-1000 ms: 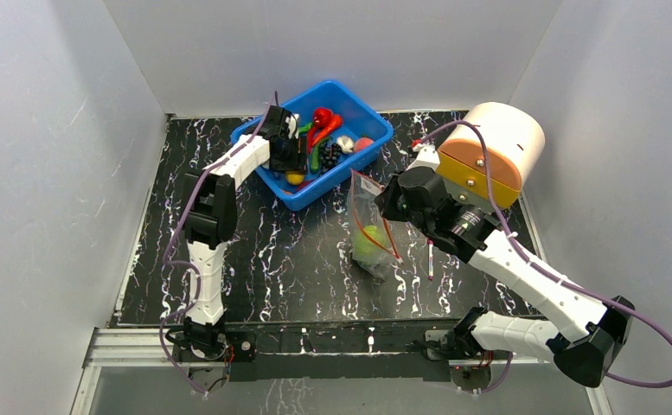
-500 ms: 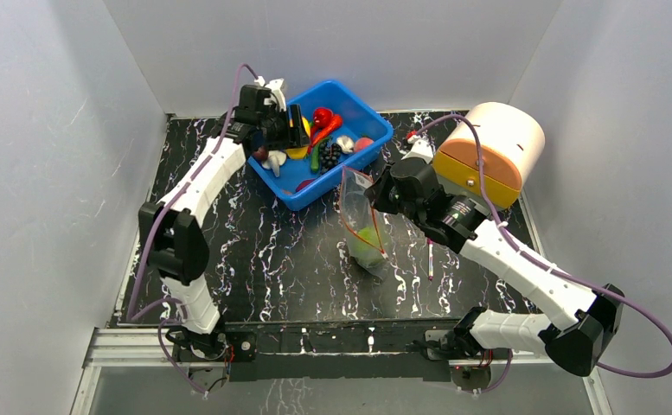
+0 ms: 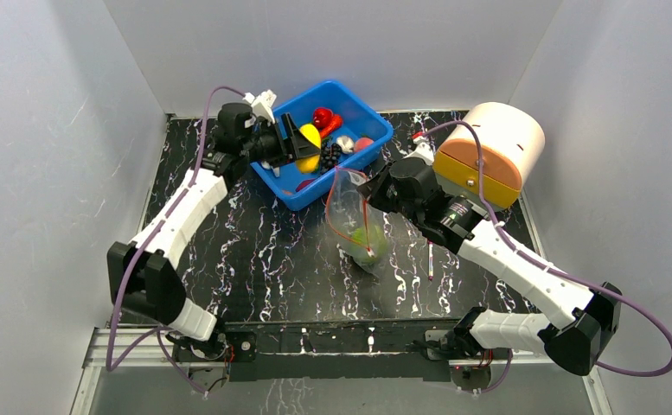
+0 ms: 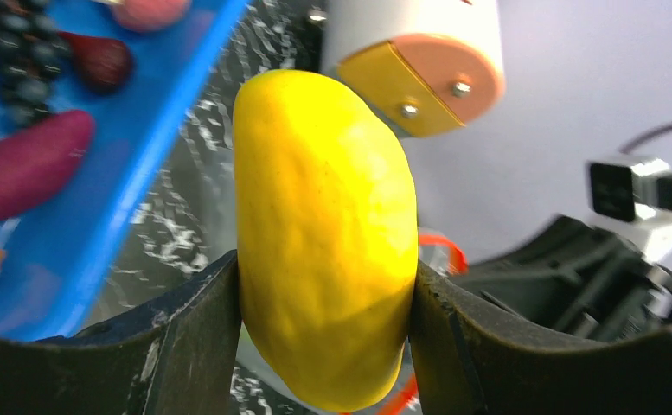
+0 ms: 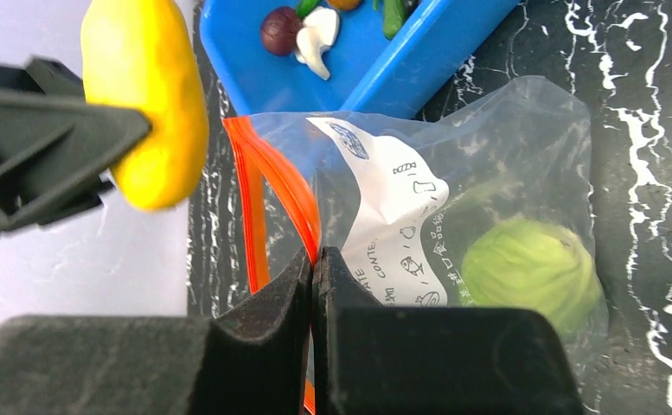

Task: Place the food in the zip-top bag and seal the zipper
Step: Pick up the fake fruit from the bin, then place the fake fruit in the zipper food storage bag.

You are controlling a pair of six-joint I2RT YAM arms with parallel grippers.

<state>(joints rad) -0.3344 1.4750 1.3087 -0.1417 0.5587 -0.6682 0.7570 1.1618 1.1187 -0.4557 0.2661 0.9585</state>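
Black marbled table (image 3: 263, 259) carries blue tub (image 3: 362, 108), zip-top bag (image 3: 354, 229), pen (image 3: 431, 259).

Lab test cell: plain white walls (image 3: 55, 130), black marbled tabletop (image 3: 272, 259).

One blue tub (image 3: 362, 105), one zip-top bag (image 3: 349, 203), one green melon (image 3: 368, 240), one yellow piece (image 3: 310, 148), one pen (image 3: 431, 259), one drum (image 3: 496, 143).

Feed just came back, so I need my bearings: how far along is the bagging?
Done: one green melon lies inside the zip-top bag. In hand: the left gripper holds a yellow piece; the right gripper pinches the bag's mouth. Left: more food in the blue tub, then the open zipper.
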